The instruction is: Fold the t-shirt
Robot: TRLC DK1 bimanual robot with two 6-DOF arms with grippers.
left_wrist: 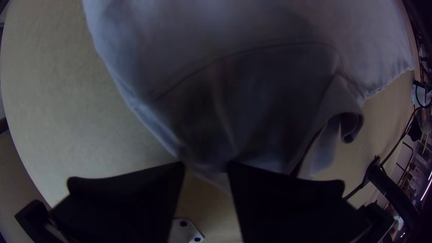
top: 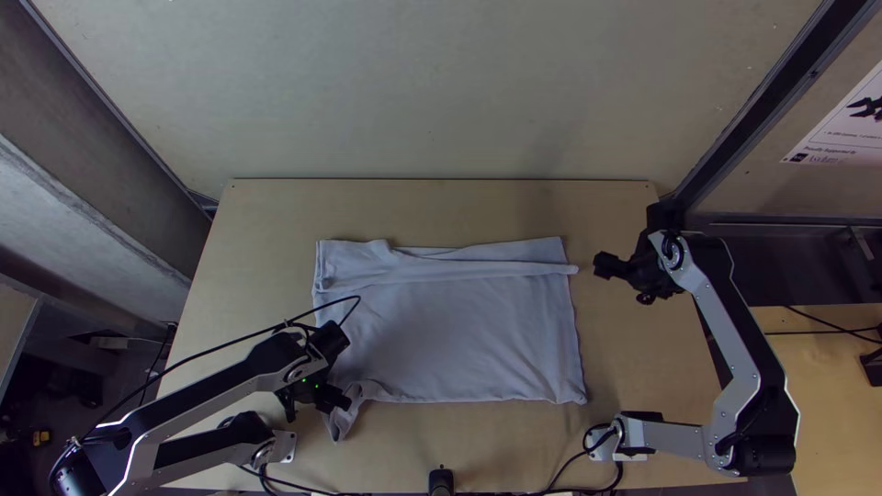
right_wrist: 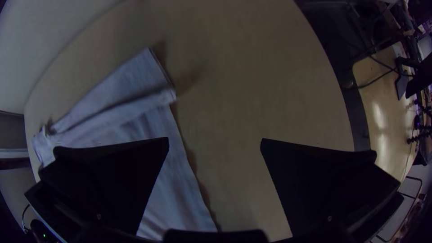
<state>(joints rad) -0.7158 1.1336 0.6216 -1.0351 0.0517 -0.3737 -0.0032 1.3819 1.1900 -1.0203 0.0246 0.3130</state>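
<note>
Left end effector (top: 344, 400) at t-shirt (top: 459, 340)

Grey t-shirt (top: 459, 321), partly folded, on table (top: 441, 211).

Wooden tables: two, one (top: 257, 211) serving as landmark, the other (top: 827, 367) standing beyond the landmark table's right side.
T-shirts: one (top: 459, 331), lying on the landmark table.
Robot arms: two, the left arm (top: 197, 400) standing at the landmark table's near left, the right arm (top: 735, 340) at its near right.
Grippers: two, the left gripper (top: 342, 400) hanging over the landmark table's left half, the right gripper (top: 614, 278) over its right half.
Gripper fingers: four, two showing on each gripper.
Posters: one (top: 841, 129), hanging beyond the landmark table's far right corner.
</note>
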